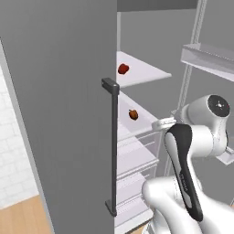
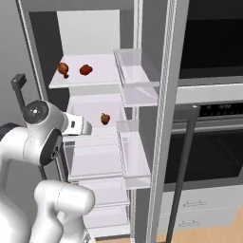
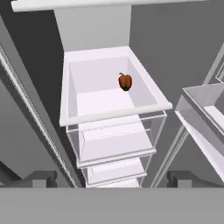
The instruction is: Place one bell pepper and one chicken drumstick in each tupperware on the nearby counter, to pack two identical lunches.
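Left base view: open fridge, one red bell pepper (image 1: pixel 123 69) on the upper shelf (image 1: pixel 146 73), a second bell pepper (image 1: pixel 133 114) on the shelf below; neither picked.
Right base view: chicken drumstick (image 2: pixel 63 69) lies just beside the upper pepper; nothing looks packed yet, so I judge the task barely begun.
Hand view: pincer (image 3: pixel 111 179) wide and empty, facing the lower pepper in its white shelf tray (image 3: pixel 113 114).

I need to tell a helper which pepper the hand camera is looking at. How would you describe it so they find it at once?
Look in the open fridge, at the shelf below the top one. A single bell pepper sits there alone, red with darker greenish patches. The other pepper is plain red and lies one shelf higher, beside a drumstick.
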